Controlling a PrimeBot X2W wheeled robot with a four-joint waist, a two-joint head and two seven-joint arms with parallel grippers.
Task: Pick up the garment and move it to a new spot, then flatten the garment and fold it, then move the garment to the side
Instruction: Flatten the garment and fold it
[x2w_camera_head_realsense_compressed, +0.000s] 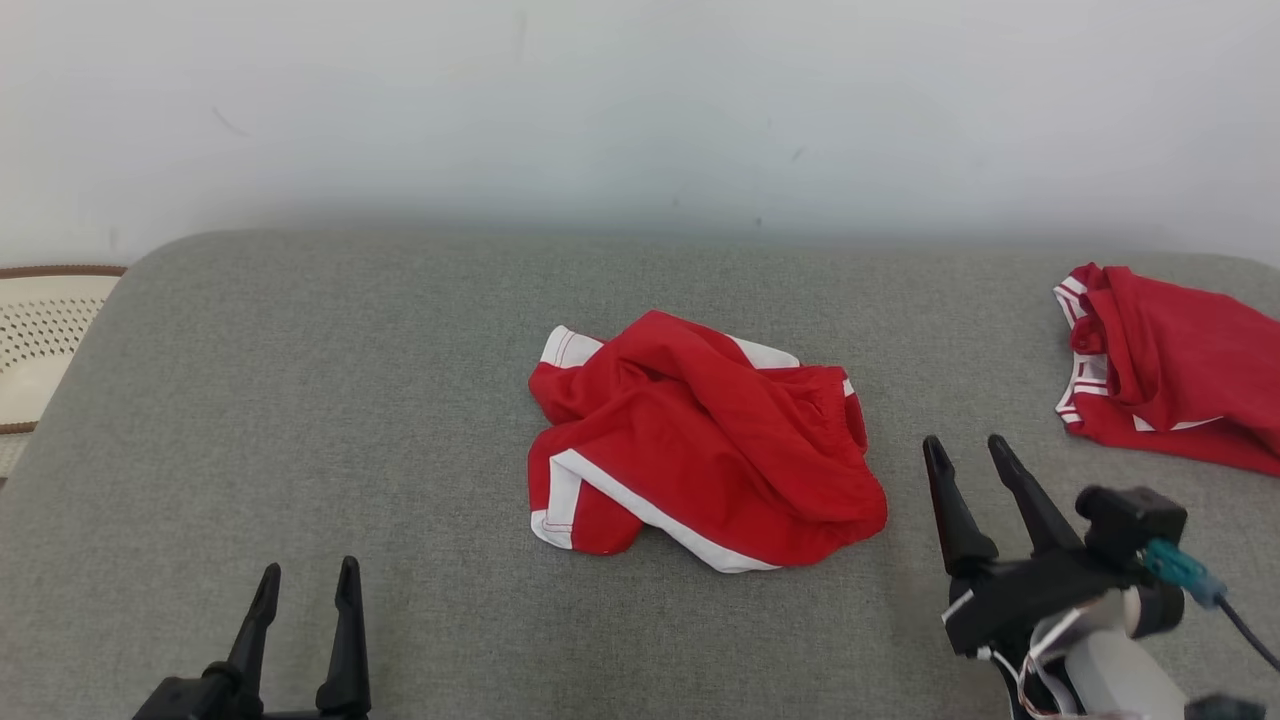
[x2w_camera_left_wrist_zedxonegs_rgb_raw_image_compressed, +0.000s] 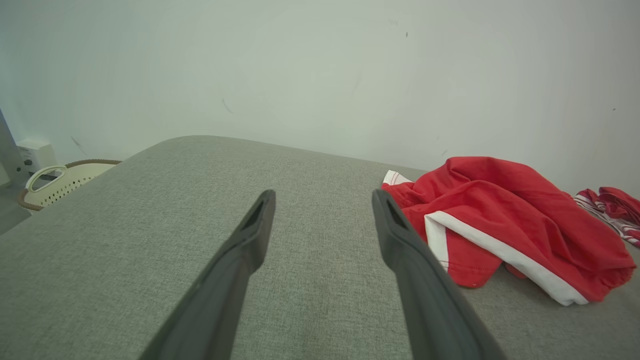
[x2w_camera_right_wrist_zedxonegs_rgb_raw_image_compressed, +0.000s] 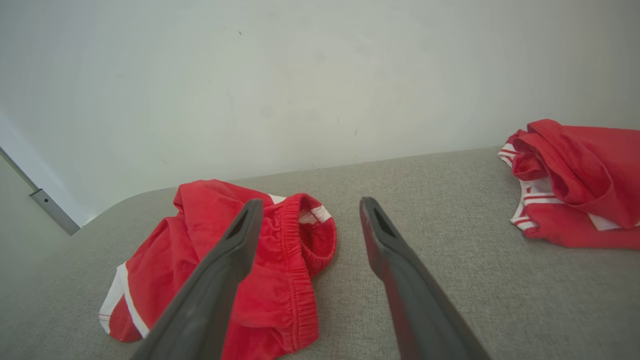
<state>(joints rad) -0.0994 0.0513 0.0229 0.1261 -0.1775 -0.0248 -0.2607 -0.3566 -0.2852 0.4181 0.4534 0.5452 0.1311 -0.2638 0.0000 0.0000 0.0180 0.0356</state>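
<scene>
We are holding our left gripper (x2w_camera_head_realsense_compressed: 309, 568) at the lower left, jaws spread and empty. In the middle, the red garment (x2w_camera_head_realsense_compressed: 700, 440) is lying crumpled on the grey padded surface (x2w_camera_head_realsense_compressed: 300, 400), so we are judging that flattening, folding and moving aside are all left to do. Our right gripper (x2w_camera_head_realsense_compressed: 965, 442) is hovering just right of it, jaws apart, holding nothing. A second red garment (x2w_camera_head_realsense_compressed: 1170, 370) is lying far right. A perforated basket (x2w_camera_head_realsense_compressed: 40, 340) is sitting off the left edge, and a pale wall (x2w_camera_head_realsense_compressed: 640, 100) is running behind.

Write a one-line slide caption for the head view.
Crumpled red shorts on a grey cushion, open left pincer and right pincer nearby, another red garment far right.
</scene>
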